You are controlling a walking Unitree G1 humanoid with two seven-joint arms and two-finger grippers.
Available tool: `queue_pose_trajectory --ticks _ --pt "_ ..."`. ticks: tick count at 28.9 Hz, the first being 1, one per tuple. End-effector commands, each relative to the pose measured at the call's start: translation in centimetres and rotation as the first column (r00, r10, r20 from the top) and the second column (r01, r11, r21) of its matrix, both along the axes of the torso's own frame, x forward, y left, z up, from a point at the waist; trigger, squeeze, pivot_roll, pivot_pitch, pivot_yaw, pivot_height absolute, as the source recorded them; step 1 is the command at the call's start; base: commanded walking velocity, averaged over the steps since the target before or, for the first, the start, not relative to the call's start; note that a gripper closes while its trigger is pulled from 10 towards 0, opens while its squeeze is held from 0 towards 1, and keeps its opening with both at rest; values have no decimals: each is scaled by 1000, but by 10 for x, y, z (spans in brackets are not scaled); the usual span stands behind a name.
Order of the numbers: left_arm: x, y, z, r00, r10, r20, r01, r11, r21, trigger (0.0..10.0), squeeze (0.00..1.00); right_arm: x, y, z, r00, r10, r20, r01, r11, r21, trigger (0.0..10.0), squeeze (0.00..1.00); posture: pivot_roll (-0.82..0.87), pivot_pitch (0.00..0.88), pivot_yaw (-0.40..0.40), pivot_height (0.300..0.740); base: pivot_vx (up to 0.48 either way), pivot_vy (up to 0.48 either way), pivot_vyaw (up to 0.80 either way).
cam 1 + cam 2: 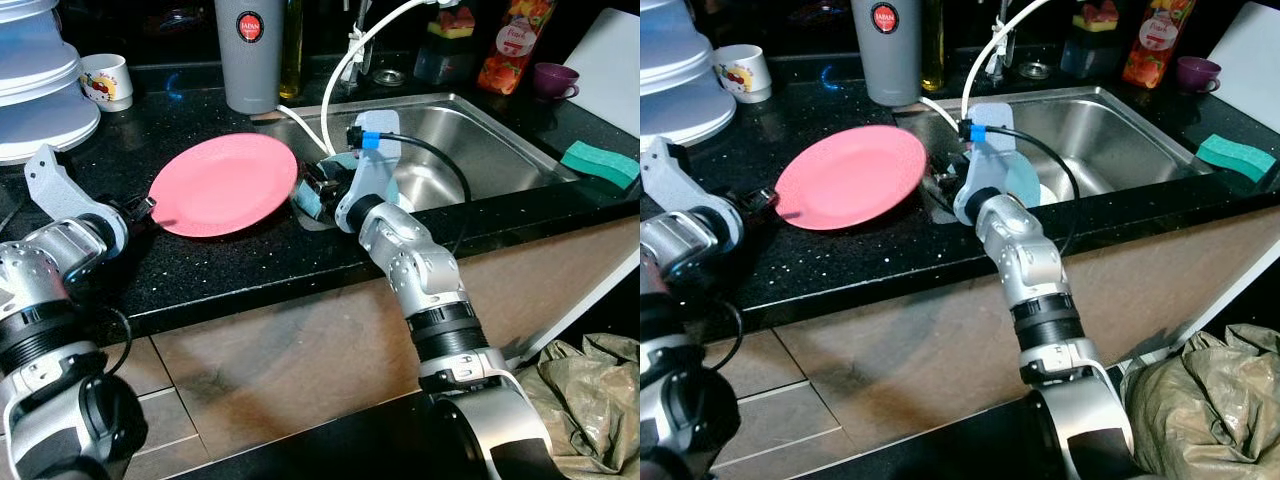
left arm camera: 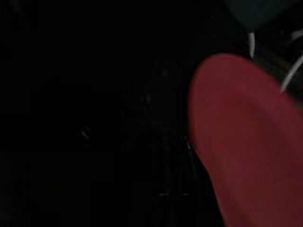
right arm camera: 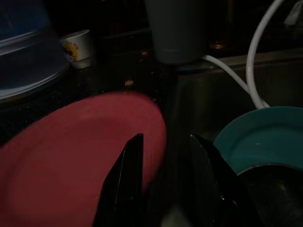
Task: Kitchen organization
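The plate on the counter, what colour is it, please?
Pinkish red plate, clearest in the left eye view.

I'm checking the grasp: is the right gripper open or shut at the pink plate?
Open. The right gripper's black fingers stand apart, with the pink plate's rim edge beside them.

A home kitchen: steel sink (image 1: 470, 150) set in a black speckled countertop (image 1: 230, 270), bottles behind.

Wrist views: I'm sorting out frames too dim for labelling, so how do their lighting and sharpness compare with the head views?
Left wrist view: nearly black, only the pink plate shows, soft-edged. Right wrist view: dim and slightly blurred, yet the right gripper, plate and teal bowl read. Eye views: bright and sharp, with glare on the sink steel.
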State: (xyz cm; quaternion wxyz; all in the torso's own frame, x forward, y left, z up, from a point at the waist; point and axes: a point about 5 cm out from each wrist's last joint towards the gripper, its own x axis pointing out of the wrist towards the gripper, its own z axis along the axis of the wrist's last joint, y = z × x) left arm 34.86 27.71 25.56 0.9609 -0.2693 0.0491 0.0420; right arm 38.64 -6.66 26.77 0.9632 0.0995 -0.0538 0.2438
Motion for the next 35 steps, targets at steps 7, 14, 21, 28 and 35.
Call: queue_pose_trajectory --ticks 7,14,21,28,35 --pt "-9 4 9 995 4 95 -31 958 284 0 0 0 -1 17 999 42 -14 -39 988 149 10000 0 85 139 -46 740 0 0 0" --pt "-12 3 5 996 8 84 -26 978 209 0 0 -2 -1 20 997 76 -20 -71 979 191 10000 0 87 141 -51 740 0 0 0" --pt "-7 -20 4 998 -41 53 26 966 259 10000 1000 -2 -1 21 997 79 -21 -74 978 195 10000 0 84 140 -46 740 0 0 0" --pt "-7 -20 3 1000 -11 10 7 957 289 10000 1000 -3 -2 20 996 85 -18 -80 978 191 10000 0 81 138 -43 740 0 0 0" --pt "-7 -18 -1 999 3 -40 9 958 285 10000 1000 -3 0 17 994 103 -38 -94 977 191 10000 0 81 139 -41 740 0 0 0"
